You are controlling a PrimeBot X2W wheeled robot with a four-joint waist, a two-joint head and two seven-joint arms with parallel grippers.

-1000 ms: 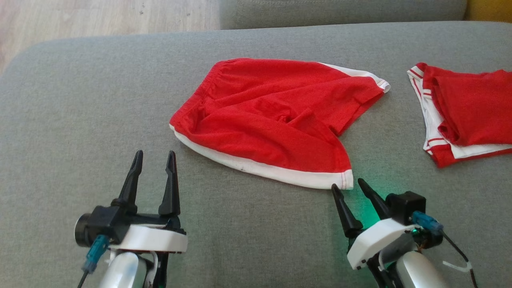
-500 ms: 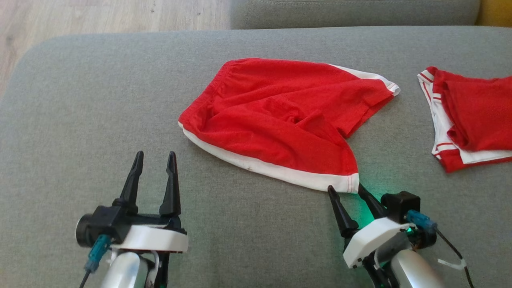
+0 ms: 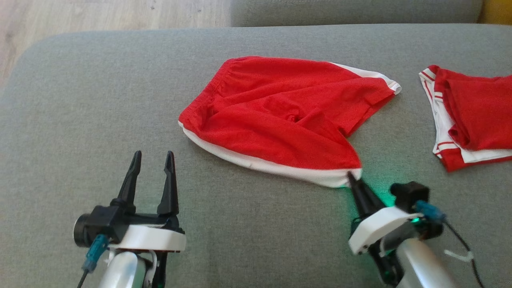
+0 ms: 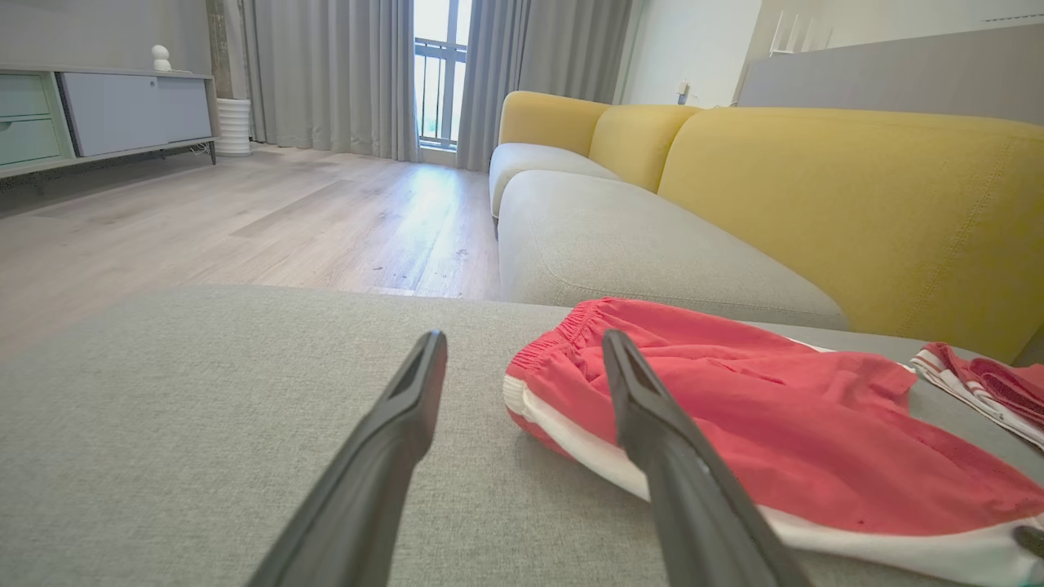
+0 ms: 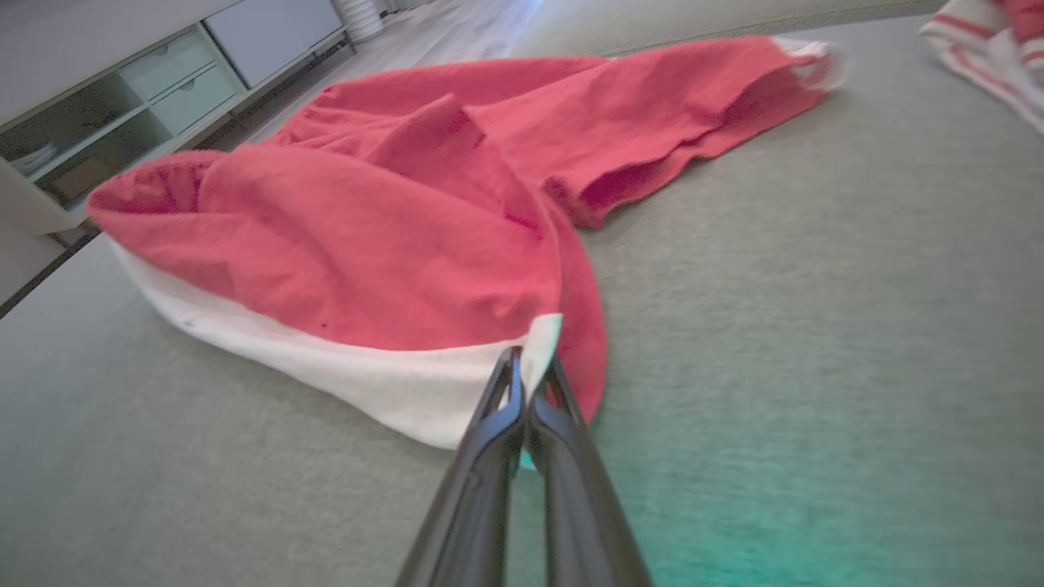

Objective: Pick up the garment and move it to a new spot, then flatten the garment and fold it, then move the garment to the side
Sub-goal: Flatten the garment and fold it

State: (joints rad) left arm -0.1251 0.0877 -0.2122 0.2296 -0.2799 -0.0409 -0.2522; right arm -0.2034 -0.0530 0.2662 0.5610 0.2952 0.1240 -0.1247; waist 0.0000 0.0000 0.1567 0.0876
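Note:
The garment [image 3: 280, 120], red shorts with white hem bands, lies rumpled on the grey cushion [image 3: 80, 100]. My right gripper [image 3: 352, 178] is shut on the white hem corner at the garment's near right end; in the right wrist view the garment [image 5: 391, 220] has its white band pinched between the closed fingertips of the right gripper [image 5: 532, 367]. My left gripper [image 3: 152, 158] stands open at the lower left, apart from the cloth, with nothing between its fingers. In the left wrist view the left gripper [image 4: 522, 346] points past the waistband end of the garment [image 4: 734, 416].
A second red-and-white garment [image 3: 468, 116] lies folded at the right edge of the cushion. Wooden floor [image 3: 100, 16] lies beyond the cushion's far left corner. A yellow sofa back [image 4: 856, 204] and another grey seat [image 4: 636, 244] stand behind.
My right gripper has moved forward onto the garment's near hem corner and closed on it. The left gripper has stayed open in place. The camera shifted slightly.

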